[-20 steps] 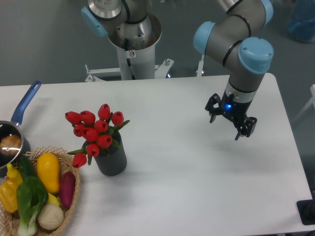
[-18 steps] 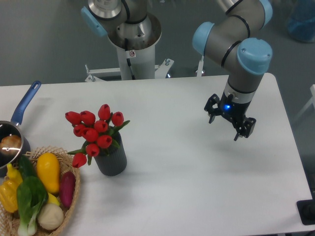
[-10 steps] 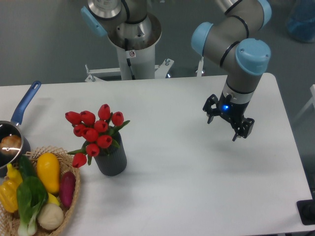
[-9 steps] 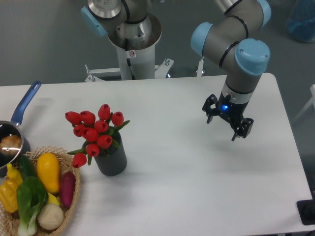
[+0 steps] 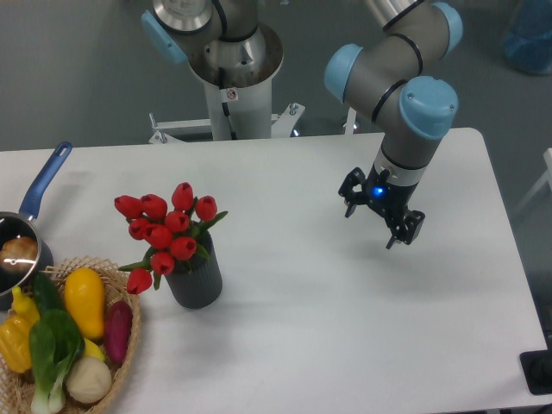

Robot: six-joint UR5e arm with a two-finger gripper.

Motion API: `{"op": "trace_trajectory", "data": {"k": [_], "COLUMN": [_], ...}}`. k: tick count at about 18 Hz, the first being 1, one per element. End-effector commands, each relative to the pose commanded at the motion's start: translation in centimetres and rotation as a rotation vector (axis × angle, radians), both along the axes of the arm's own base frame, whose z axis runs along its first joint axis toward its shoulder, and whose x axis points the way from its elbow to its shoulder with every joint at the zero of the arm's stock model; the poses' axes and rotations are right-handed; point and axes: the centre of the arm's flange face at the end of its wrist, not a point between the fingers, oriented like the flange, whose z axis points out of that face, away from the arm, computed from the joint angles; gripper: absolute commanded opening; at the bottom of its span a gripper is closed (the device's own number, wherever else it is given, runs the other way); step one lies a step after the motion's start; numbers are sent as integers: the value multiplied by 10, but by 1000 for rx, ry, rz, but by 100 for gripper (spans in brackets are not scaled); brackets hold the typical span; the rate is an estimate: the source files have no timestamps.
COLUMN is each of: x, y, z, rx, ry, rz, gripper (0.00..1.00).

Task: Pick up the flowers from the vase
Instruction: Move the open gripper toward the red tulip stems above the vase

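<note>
**A:** Status? Where's everything sitting?

**B:** The gripper (image 5: 377, 213) is hanging above the right half of the table (image 5: 345, 345), fingers spread wide, carrying nothing. The flowers (image 5: 166, 230) are standing in the vase (image 5: 195, 278) on the left side, well apart from it. No contact yet, so I'm reading this as the approach step, nothing grasped.

**A:** What's the next move needing?

**B:** My call: it's needing a traverse left across the table, then lining up over the bunch and coming down around the stems, just above the vase mouth. The buds are spreading wider than the vase, so closing on the heads is looking like a poor option. After that, a straight pull up so the vase isn't tipping.

**A:** Clearance on the way?

**B:** The stretch between gripper and vase is showing bare white tabletop, so the traverse is looking easy. It's getting tight on the far side of the target: a wicker basket (image 5: 129, 349) of vegetables is sitting just beside the vase at the front-left corner, and a saucepan (image 5: 17, 250) with a blue handle is sitting at the left edge. Coming in from the right or from above is keeping the arm away from both. The robot's pedestal (image 5: 231, 95) is standing behind the back edge, out of the path.
</note>
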Motion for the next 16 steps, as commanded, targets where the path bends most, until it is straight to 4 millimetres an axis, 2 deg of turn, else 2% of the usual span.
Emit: {"op": "trace_trajectory", "data": {"k": [2, 4, 7, 10, 12, 13, 15, 16], "x": [0, 16, 46, 49, 50, 44, 18, 12], "y": [-2, 1, 14, 20, 35, 40, 38, 33], "z": [3, 14, -2, -18, -14, -22, -6, -4], "rx": [4, 7, -8, -30, -35, -39, -26, -24], "ry": [2, 9, -26, -68, -58, -58, -25, -23], "rz": [2, -14, -57, -50, -62, -66, -42, -30], "gripper": [100, 100, 100, 100, 100, 100, 100, 100]}}
